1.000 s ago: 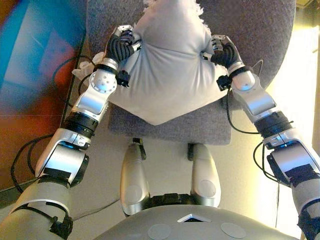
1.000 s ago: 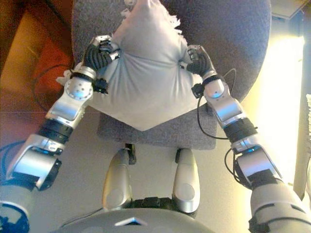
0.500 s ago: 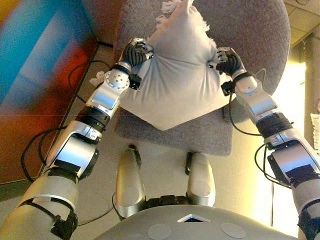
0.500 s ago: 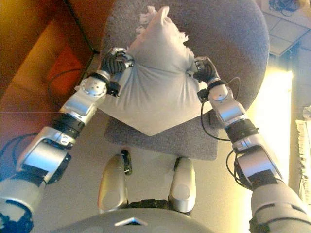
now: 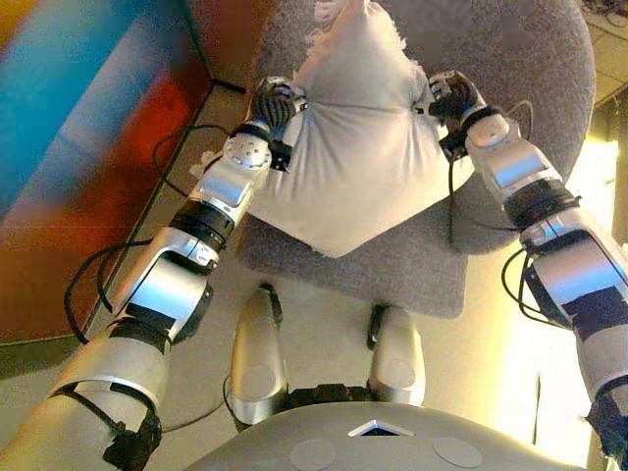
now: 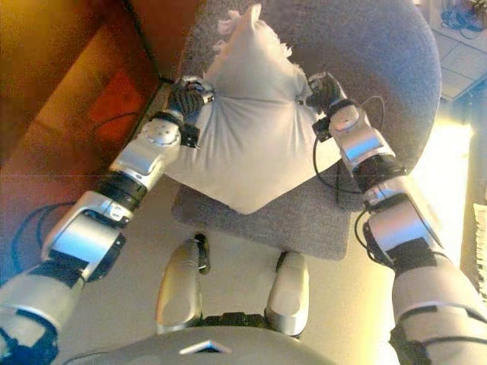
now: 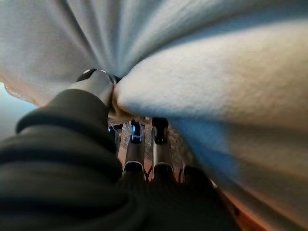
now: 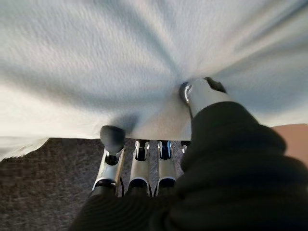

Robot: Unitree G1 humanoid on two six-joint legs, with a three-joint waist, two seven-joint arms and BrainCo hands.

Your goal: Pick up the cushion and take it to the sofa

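A pale grey cushion (image 5: 348, 137) with a fringed top corner hangs between my two hands, one corner pointing down, above a grey upholstered seat (image 5: 510, 59). My left hand (image 5: 272, 101) is shut on the cushion's left edge and my right hand (image 5: 449, 95) is shut on its right edge. In the left wrist view the thumb (image 7: 98, 84) presses into the bunched fabric (image 7: 216, 86) with the fingers under it. In the right wrist view the thumb (image 8: 199, 91) and fingers pinch the cloth (image 8: 120, 62) the same way.
The grey seat's front edge (image 5: 392, 285) lies just ahead of me. A reddish-brown wall or panel (image 5: 88, 177) with a blue area stands along the left. Bright floor (image 5: 599, 186) shows at the right. The cushion's fringed left corner shows by the seat's left side.
Both hands keep their grip on the cushion. The whole picture has shifted, so the camera has moved; the cushion and arms now sit slightly higher and further over the grey seat.
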